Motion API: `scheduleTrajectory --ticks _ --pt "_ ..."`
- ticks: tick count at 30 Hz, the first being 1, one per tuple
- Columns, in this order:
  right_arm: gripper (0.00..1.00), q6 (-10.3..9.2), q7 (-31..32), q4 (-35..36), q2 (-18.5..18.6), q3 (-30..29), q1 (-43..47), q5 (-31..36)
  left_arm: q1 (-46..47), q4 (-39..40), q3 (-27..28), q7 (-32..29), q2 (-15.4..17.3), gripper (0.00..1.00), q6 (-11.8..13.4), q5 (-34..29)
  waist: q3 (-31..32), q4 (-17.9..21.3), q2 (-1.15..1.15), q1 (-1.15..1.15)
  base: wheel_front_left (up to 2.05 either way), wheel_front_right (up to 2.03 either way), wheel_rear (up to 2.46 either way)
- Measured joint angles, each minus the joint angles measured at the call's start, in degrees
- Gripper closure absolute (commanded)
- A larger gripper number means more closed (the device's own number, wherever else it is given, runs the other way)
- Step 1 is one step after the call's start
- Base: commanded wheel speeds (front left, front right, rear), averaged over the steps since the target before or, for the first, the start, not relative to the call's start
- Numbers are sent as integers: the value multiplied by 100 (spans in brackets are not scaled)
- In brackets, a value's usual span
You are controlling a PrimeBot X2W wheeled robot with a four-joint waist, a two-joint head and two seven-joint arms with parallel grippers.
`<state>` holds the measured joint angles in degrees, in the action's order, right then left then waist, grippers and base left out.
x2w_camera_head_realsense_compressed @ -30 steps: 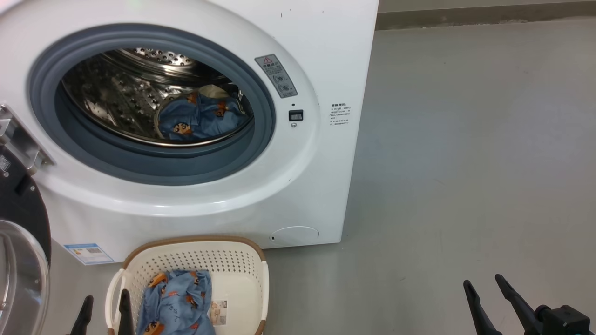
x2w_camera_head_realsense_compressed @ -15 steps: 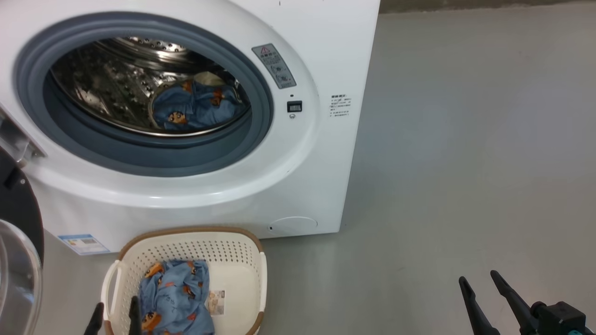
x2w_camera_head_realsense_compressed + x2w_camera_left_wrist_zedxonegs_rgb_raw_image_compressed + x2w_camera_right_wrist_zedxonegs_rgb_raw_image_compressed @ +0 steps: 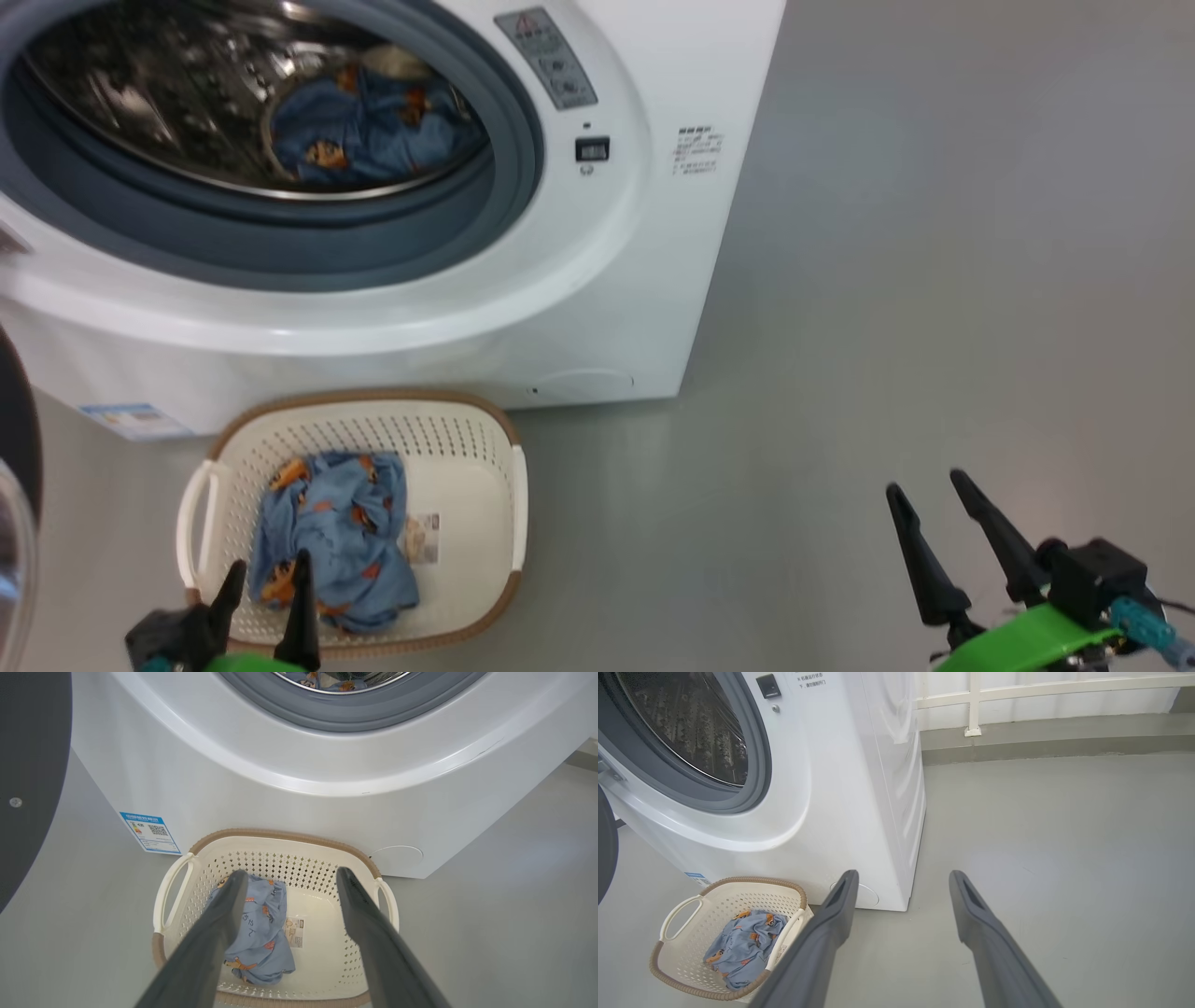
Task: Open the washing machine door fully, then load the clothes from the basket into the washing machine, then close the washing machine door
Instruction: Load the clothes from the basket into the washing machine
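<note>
— Left claw (image 3: 269, 560) spread, empty, above the near rim of the cream-white perforated plastic basket (image 3: 516, 485); right claw (image 3: 924, 481) released too, at right.
— Blue cartoon-printed clothes (image 3: 327, 527)?
— Some in the basket, some inside the white boxy washing machine (image 3: 607, 280); its black round door (image 3: 32, 765) stands open, left.

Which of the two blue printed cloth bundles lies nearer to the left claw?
The blue bundle in the basket, just ahead of the open left claw. The other bundle lies higher up, inside the washing machine.
</note>
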<state>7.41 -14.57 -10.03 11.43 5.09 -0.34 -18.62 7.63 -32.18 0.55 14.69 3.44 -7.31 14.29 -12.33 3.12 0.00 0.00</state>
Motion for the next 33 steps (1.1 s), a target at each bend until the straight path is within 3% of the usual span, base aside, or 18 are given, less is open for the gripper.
scheduleTrajectory --ticks 20,33 --pt "0 0 0 169 -47 182 -1095 52 2677 -3104 -1246 0 416 0 0 606 -1690 138 0 0 0 0 0" --pt "0 0 0 333 -62 296 -1549 108 3753 -3924 -1777 -480 740 0 0 1246 -2683 278 0 0 0 0 0"
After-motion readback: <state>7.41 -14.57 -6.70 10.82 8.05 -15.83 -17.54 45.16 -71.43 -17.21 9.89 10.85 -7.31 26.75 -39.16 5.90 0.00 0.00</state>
